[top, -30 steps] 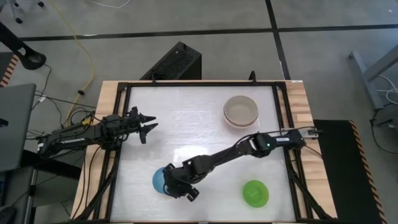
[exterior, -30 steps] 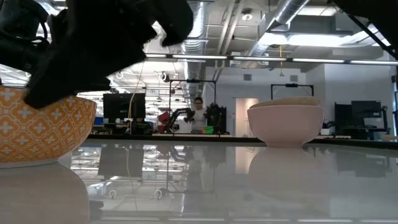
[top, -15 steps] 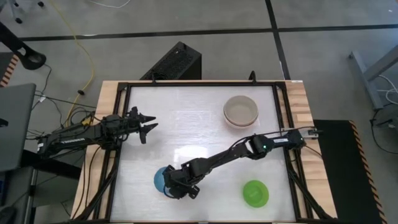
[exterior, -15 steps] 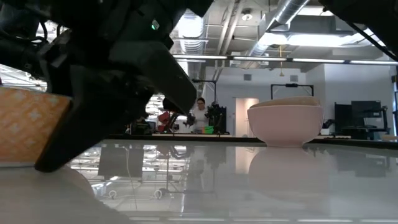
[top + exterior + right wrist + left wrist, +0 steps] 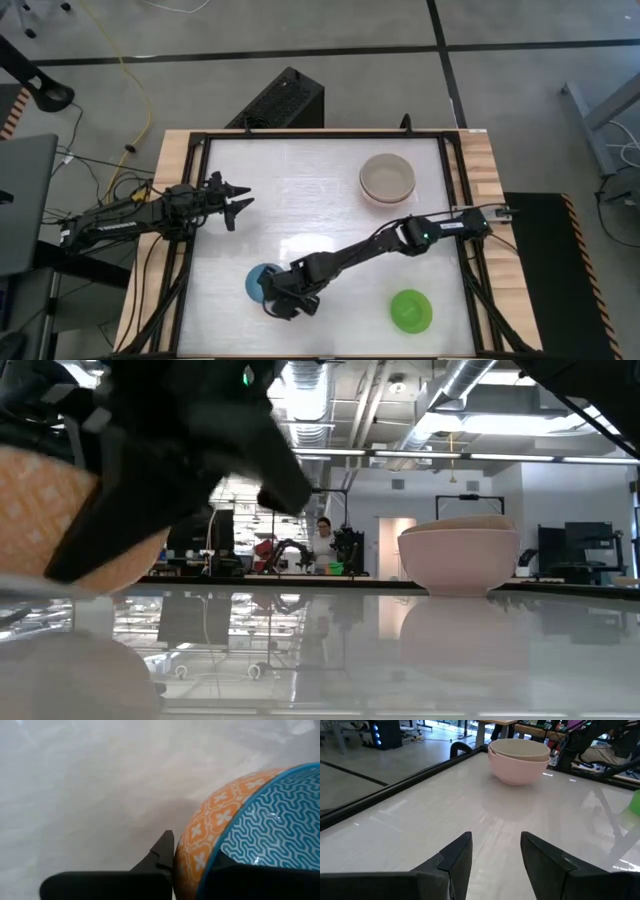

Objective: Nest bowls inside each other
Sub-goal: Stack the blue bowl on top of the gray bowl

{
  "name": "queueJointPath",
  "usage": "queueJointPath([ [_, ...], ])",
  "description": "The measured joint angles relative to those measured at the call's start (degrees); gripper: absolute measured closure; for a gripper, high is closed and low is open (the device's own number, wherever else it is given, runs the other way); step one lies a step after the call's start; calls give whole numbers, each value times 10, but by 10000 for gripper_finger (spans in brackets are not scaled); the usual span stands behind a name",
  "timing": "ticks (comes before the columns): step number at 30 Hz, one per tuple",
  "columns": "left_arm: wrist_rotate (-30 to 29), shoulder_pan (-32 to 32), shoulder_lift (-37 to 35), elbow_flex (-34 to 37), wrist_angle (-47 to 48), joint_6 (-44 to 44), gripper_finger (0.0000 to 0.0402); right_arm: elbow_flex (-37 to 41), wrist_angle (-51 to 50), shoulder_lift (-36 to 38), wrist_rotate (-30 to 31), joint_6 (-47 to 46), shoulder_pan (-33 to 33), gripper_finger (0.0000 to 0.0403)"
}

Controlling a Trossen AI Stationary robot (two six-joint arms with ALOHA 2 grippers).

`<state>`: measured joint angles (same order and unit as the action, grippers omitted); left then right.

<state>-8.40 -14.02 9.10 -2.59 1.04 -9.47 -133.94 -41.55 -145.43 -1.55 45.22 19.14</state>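
Observation:
The small blue bowl (image 5: 260, 283), blue-patterned inside and orange outside (image 5: 70, 525), is held just off the table near its front, left of centre. My right gripper (image 5: 283, 300) is shut on it. The beige-grey bowl (image 5: 387, 176) sits inside a pale pink bowl (image 5: 460, 560) at the far right. Near the front right, the green bowl (image 5: 410, 310) rests on the table. My left gripper (image 5: 238, 204) hangs open above the table's left side, with nothing between its fingers (image 5: 455, 857). My right gripper pinches the blue bowl's wall at the rim (image 5: 207, 862), on the bowl's near right side. One finger (image 5: 162, 854) is outside on the orange wall and one is inside on the blue. The fingers slant down from the table's right. The bowl looks tipped in the low view.
A black frame (image 5: 200, 150) runs around the white table top, with wooden boards outside it. Open surface lies between the blue bowl and the stacked pair (image 5: 520, 757). A person shows far off in the room (image 5: 320, 540).
My right gripper has sunk a little at the blue bowl, rolled about its own axis and shut on the bowl's rim. In the low view the bowl now looks tipped where it stood level before.

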Motion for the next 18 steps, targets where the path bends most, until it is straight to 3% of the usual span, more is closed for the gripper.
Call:
queueJointPath([
  [4,0,0,0,0,0,0,244,-3,-28,23,-5,-33,0,362],
  [11,0,0,0,0,6,0,244,-2,-230,108,15,-201,-27,362],
  [18,-6,0,0,0,10,-1,244,23,-422,177,140,-298,-53,362],
])
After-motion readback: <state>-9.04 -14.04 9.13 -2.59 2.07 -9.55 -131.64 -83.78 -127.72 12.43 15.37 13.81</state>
